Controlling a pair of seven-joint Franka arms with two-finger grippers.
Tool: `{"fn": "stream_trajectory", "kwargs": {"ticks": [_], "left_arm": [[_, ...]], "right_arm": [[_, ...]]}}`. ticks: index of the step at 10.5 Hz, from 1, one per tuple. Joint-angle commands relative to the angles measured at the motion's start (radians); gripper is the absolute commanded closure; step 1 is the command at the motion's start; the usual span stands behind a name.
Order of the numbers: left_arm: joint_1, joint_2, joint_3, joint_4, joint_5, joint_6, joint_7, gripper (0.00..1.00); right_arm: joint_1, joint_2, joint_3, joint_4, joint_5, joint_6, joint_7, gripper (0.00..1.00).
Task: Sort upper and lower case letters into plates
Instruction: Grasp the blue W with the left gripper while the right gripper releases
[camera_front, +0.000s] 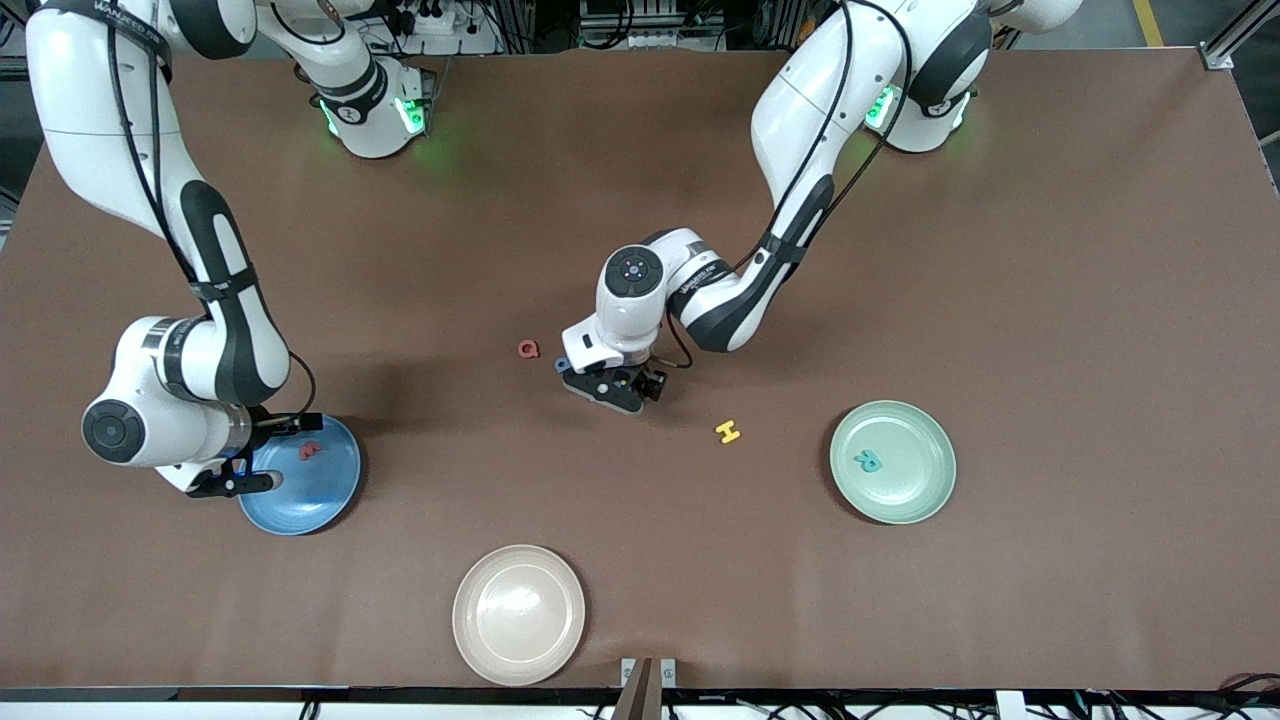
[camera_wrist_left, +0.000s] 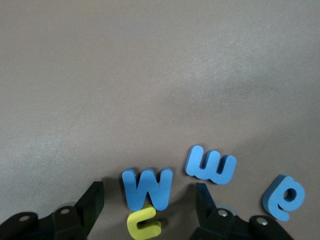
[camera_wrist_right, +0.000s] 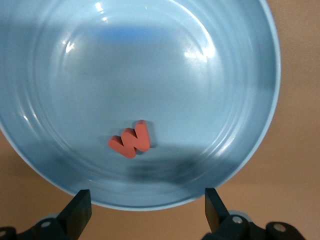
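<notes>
My left gripper (camera_front: 610, 385) is low over the middle of the table, open, its fingers (camera_wrist_left: 92, 205) apart on either side of a blue W (camera_wrist_left: 147, 187) and a yellow letter (camera_wrist_left: 144, 222) that touches it. Beside them lie a blue m-shaped letter (camera_wrist_left: 211, 165) and a blue a (camera_wrist_left: 283, 196). A red Q (camera_front: 529, 349) and a yellow H (camera_front: 728, 432) lie close by. A red w (camera_wrist_right: 130, 140) rests in the blue plate (camera_front: 320, 490), and my open, empty right gripper (camera_front: 270, 453) hangs over that plate's rim. The mint green plate (camera_front: 930, 440) holds a teal R (camera_front: 868, 461).
A beige plate (camera_front: 519, 614) sits near the table edge closest to the front camera, between the two coloured plates. The brown table (camera_front: 1050, 300) stretches wide around all of them.
</notes>
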Motion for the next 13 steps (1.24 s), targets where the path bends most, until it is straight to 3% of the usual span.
{"fn": "stream_trajectory", "kwargs": {"ticks": [1,4,5,6,7,10,13], "left_arm": [[-0.015,0.018,0.016,0.027,0.003,0.007,-0.018,0.25],[-0.015,0.018,0.017,0.027,0.003,0.007,-0.015,0.40],[-0.015,0.017,0.016,0.025,0.004,0.005,-0.017,0.55],[-0.015,0.009,0.016,0.022,0.006,0.005,-0.018,0.82],[-0.015,0.003,0.016,0.018,0.007,0.005,-0.021,1.00],[0.005,-0.071,0.016,0.005,0.007,-0.013,-0.081,1.00],[0.121,-0.227,0.008,-0.030,-0.002,-0.116,-0.109,1.00]], "right_arm": [[-0.015,-0.005,0.015,-0.001,0.007,0.001,0.010,0.00],[-0.015,-0.005,0.015,-0.001,0.007,0.003,0.010,0.00],[-0.015,-0.005,0.015,-0.001,0.007,0.003,0.010,0.00],[-0.015,-0.005,0.015,-0.001,0.007,0.004,0.010,0.00],[-0.015,-0.005,0.015,-0.001,0.007,0.004,0.010,0.00],[-0.011,-0.005,0.017,-0.001,0.007,0.003,0.010,0.00],[0.031,-0.020,0.027,-0.001,0.007,-0.026,-0.009,0.00]]}}
